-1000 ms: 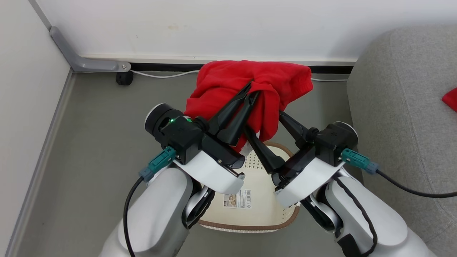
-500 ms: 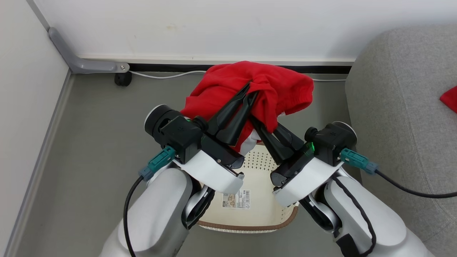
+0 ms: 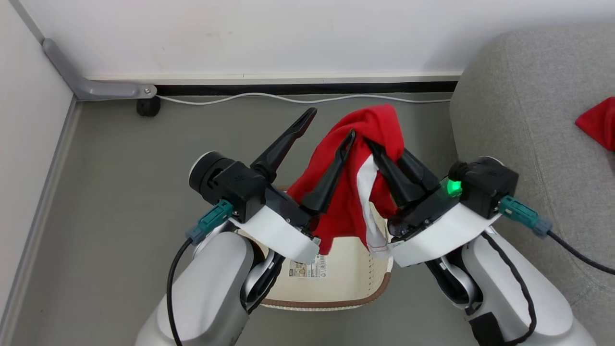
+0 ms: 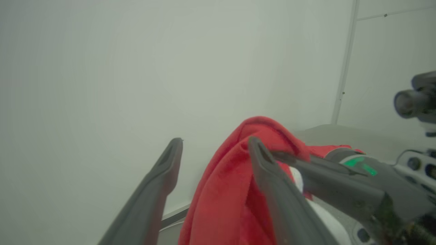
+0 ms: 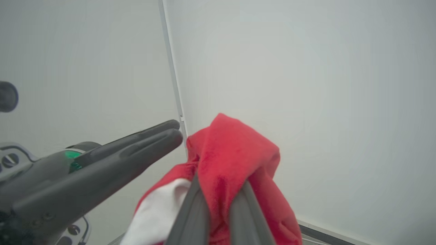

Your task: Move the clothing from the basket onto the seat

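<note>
A handover had just happened. A second ago the left gripper (image 3: 327, 126) pinched the garment (image 3: 343, 211) while the right gripper (image 3: 379, 149) stood spread. The right then closed on the cloth, and now the left had let go. The left's fingers were wide apart, one out in open air and the other lying along the red fold (touching it or just beside it, I could not tell). The right was clamped on the garment's top fold, and its wrist view showed cloth squeezed between both fingers (image 5: 192, 211).

The garment, bunched wide before, now hung from that one grip in a narrow drape. It was off the floor, with its lower edge over the basket (image 3: 336, 302) and not yet on the sofa (image 3: 519, 120). The arm nearer the sofa now carried it, which suited the carry across, I judged.

The cloth looked soft, limp and bright red, with a white panel turned outward. The basket was hard cream plastic, perforated, with a brown woven-look rim. The sofa was grey and rounded with a coarse weave, and a red piece (image 3: 596, 124) already lay on it.
</note>
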Motion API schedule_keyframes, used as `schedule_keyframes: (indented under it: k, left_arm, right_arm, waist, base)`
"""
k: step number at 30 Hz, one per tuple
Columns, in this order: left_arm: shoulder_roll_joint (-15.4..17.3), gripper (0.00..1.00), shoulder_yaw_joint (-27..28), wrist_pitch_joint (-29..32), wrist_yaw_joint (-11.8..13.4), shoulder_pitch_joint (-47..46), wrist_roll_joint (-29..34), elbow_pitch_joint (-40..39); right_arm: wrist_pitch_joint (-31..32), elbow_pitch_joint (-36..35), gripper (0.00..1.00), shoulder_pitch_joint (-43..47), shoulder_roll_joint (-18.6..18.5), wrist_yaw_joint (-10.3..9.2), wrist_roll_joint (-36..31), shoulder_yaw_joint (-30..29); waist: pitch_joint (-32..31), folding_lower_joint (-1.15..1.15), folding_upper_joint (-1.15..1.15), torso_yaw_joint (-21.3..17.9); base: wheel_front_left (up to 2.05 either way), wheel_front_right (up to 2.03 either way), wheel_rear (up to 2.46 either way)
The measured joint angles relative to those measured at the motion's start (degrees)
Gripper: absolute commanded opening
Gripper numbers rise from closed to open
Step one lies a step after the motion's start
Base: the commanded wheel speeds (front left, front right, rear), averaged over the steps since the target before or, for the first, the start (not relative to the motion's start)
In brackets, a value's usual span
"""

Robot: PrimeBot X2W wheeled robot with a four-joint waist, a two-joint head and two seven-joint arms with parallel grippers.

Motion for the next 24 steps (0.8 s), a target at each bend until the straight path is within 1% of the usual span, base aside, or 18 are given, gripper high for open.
schedule_keyframes:
  k: [6, 11, 17, 24]
  left_arm:
    - [0.1, 1.00, 0.3, 0.0, -0.5, 0.1, 0.6, 1.0]
    - [0.5, 1.00, -0.5, 0.0, -0.5, 1.2, 0.9, 2.0]
    - [1.5, 1.00, -1.7, 0.0, -0.5, 2.2, 1.1, 3.0]
    - [2.6, 1.00, -4.5, 0.0, -0.5, 3.4, 1.0, 3.8]
  right_arm:
    - [0.0, -1.8, 0.00, 1.8, -0.5, 0.00, -1.4, -5.7]
    - [0.0, -3.3, 0.00, 3.2, -0.6, 0.00, -2.0, -9.9]
    - [0.0, -5.2, 0.00, 4.1, -0.5, 0.00, -2.4, -13.7]
    - [0.0, -6.4, 0.00, 4.9, -0.5, 0.00, -3.0, -17.0]
  waist:
    - [0.1, 0.00, 0.00, -2.5]
    - [-0.1, 0.00, 0.00, -5.4]
    - [-0.5, 0.00, 0.00, -9.9]
    - [-1.1, 0.00, 0.00, -15.9]
  base:
    - [0.00, 0.00, 0.00]
    - [0.00, 0.00, 0.00]
    - [0.00, 0.00, 0.00]
    - [0.00, 0.00, 0.00]
